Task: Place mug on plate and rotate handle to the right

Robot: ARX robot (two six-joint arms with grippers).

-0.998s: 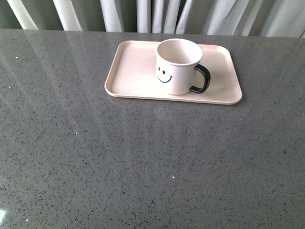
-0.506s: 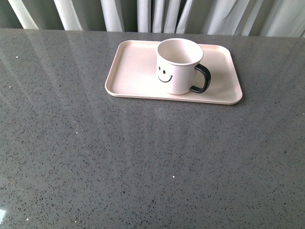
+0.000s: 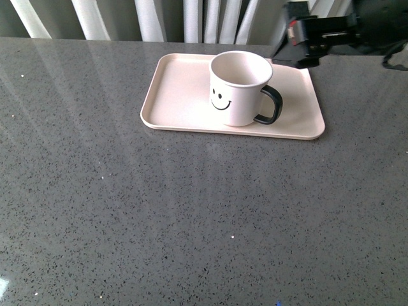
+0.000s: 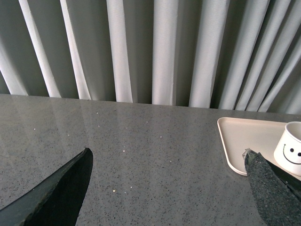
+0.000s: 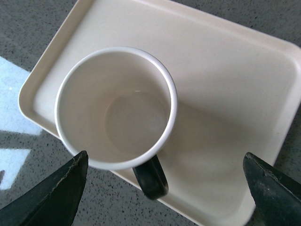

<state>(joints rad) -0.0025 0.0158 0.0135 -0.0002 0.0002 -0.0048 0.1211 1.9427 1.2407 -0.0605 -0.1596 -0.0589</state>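
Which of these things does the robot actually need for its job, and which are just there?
For the job: mug, its black handle, pink plate.
Just there: grey countertop, white curtain.

Smiling for the camera: a cream-white mug (image 3: 237, 89) with a black smiley face stands upright and empty on a flat, pale pink rectangular plate (image 3: 178, 95). It sits toward the long rim farther from the right tool (image 5: 164, 159). The mug lies below that tool, untouched between its wide-spread fingers (image 5: 51, 197). Its glossy black handle (image 3: 271, 105) juts right. The plate rests on the grey tabletop (image 3: 191, 217).
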